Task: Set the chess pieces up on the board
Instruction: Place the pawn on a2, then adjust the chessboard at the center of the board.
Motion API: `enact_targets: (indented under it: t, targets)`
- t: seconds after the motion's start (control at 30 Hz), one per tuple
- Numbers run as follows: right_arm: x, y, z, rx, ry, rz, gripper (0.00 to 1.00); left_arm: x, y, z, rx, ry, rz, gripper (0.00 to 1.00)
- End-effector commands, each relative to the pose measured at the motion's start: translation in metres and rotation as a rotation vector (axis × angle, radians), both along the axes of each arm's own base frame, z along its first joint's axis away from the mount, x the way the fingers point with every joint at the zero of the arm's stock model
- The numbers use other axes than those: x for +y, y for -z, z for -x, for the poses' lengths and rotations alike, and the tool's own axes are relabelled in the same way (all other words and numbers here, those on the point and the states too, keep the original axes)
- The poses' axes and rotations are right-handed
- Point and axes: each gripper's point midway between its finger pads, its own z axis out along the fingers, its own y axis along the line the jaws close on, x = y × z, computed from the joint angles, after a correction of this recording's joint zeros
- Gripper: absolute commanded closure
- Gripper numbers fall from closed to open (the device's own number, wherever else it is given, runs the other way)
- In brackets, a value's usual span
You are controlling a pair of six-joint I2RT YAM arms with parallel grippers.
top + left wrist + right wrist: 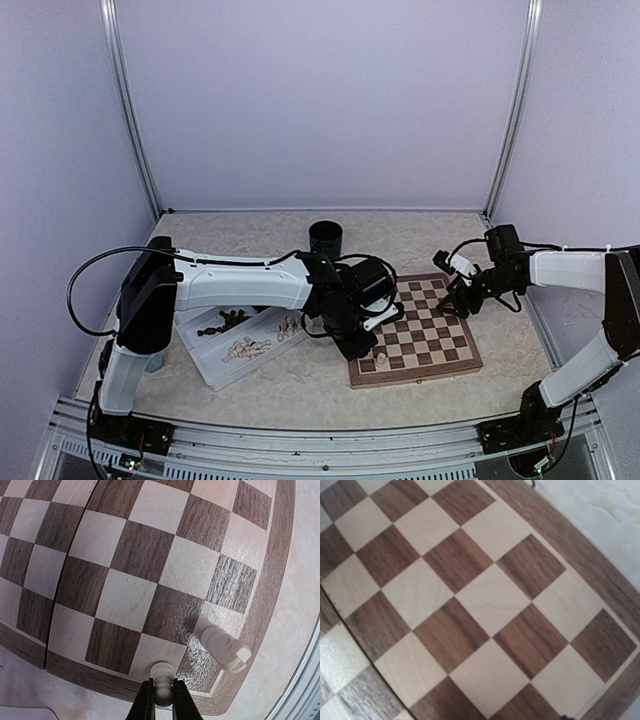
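The board (440, 335) lies right of centre on the table. My left gripper (163, 684) is shut on a cream pawn (163, 672), which stands upright on a pale square at the board's edge. A cream rook (223, 648) stands on the dark corner square beside it. In the top view the left gripper (358, 347) is low over the board's near-left corner, beside a cream piece (381, 358). My right gripper (455, 300) hovers over the board's far right part. Its wrist view shows only bare squares of the board (485, 600); its fingers stay out of sight.
A white divided tray (200, 345) sits left of the board, holding dark pieces (225, 322) and cream pieces (248, 348). A dark cup (325, 238) stands behind the left arm. Frame posts and walls enclose the table.
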Motion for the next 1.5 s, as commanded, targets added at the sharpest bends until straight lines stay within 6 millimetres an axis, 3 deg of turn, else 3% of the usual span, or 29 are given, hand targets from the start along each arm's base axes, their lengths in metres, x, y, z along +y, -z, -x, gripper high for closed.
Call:
enact_targets:
  t: [0.0, 0.13, 0.37, 0.57, 0.7, 0.83, 0.93, 1.0, 1.17, 1.47]
  targets:
    - [0.001, -0.005, -0.001, -0.006, -0.008, 0.003, 0.32, -0.009, 0.005, -0.003, -0.016, -0.013, 0.011, 0.9]
    - [0.001, -0.004, -0.001, -0.006, -0.008, 0.004, 0.32, -0.008, 0.005, -0.004, -0.022, -0.019, 0.009, 0.85]
    - [0.001, -0.004, -0.001, -0.007, -0.009, 0.004, 0.32, -0.008, 0.002, -0.006, -0.034, -0.028, 0.008, 0.65]
    - [0.001, -0.004, -0.001, -0.005, -0.009, 0.006, 0.32, -0.006, -0.028, -0.004, -0.052, -0.023, 0.052, 0.56]
    - [0.001, -0.003, -0.001, -0.004, -0.007, 0.008, 0.32, 0.029, -0.06, -0.019, -0.134, -0.101, 0.047, 0.54]
    - [0.001, -0.003, -0.002, -0.005, -0.007, 0.009, 0.32, 0.099, -0.057, -0.05, -0.138, -0.301, -0.014, 0.56]
    - [0.001, -0.003, -0.001, -0.003, -0.008, 0.01, 0.32, 0.151, -0.046, -0.063, -0.141, -0.42, -0.065, 0.61]
    - [0.001, -0.003, -0.002, -0.006, -0.009, 0.01, 0.32, 0.175, -0.039, -0.069, -0.139, -0.466, -0.08, 0.64]
    - [0.002, -0.003, -0.001, -0.001, -0.011, 0.009, 0.32, 0.197, -0.021, -0.077, -0.135, -0.469, -0.095, 0.66]
    - [0.007, -0.014, 0.0, -0.033, -0.027, -0.007, 0.36, 0.196, 0.001, -0.092, -0.128, -0.393, -0.079, 0.62]
